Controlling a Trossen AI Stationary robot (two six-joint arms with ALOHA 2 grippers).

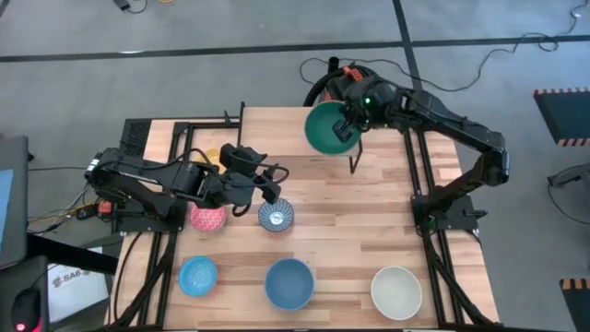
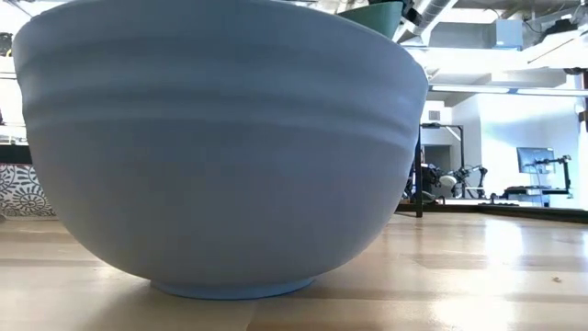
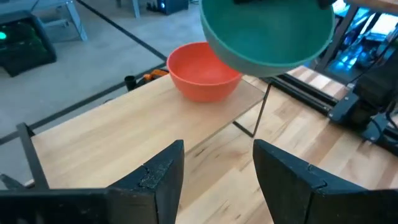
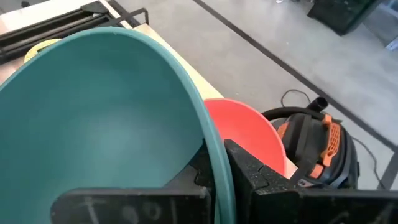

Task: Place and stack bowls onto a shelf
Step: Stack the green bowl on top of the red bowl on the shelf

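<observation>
At the upper centre of the high view, the right gripper [image 1: 348, 124] holds the green bowl [image 1: 326, 128] in the air, its fingers pinched on the bowl's rim; the right wrist view shows one dark finger inside the rim and one outside it. The green bowl [image 4: 106, 118] is tilted and hangs above the shelf [image 3: 149, 118], close to the red bowl [image 3: 202, 71], which stands on the shelf's far end. In the high view the red bowl is hidden under the green bowl.

At the middle left of the high view, the left gripper [image 1: 269, 191] hovers high above the table, a little behind the blue-white patterned bowl [image 1: 276, 217], its fingers [image 3: 161, 177] spread with nothing between them. The pink bowl [image 1: 208, 218] sits just left of the patterned one, partly under the left arm. A sliver of the yellow bowl [image 1: 209, 157] shows above the arm.

Along the lower edge of the tabletop [image 1: 369, 221] stand three bowls in a row, well apart: the light blue bowl [image 1: 197, 276] at the left, the large blue bowl [image 1: 289, 283] in the middle, and the cream white bowl [image 1: 396, 291] at the right. The large blue bowl [image 2: 220, 147] fills most of the low view.
</observation>
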